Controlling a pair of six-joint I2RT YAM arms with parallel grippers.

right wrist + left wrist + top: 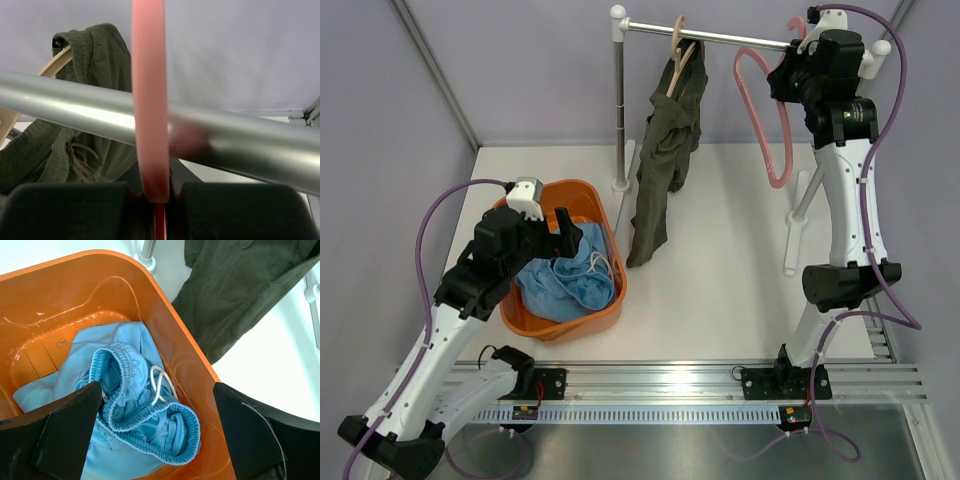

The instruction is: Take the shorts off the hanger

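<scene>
The light blue shorts (565, 282) lie crumpled in an orange tub (596, 327); they show in the left wrist view (135, 410). My left gripper (565, 232) hangs open over them, its jaws wide apart (152, 440), holding nothing. The dark olive-green shorts (665, 160) hang from a wooden hanger (682, 48) on the metal rail (720, 37), also seen in the right wrist view (60, 145). My right gripper (790, 78) is shut on an empty pink hanger (767, 120), gripping its hook (150, 115) at the rail (250, 145).
The rack's upright post (619, 110) stands behind the tub, its other legs (798, 225) at the right. The olive shorts reach down to the white table beside the tub's right rim (195, 350). Grey walls enclose the table.
</scene>
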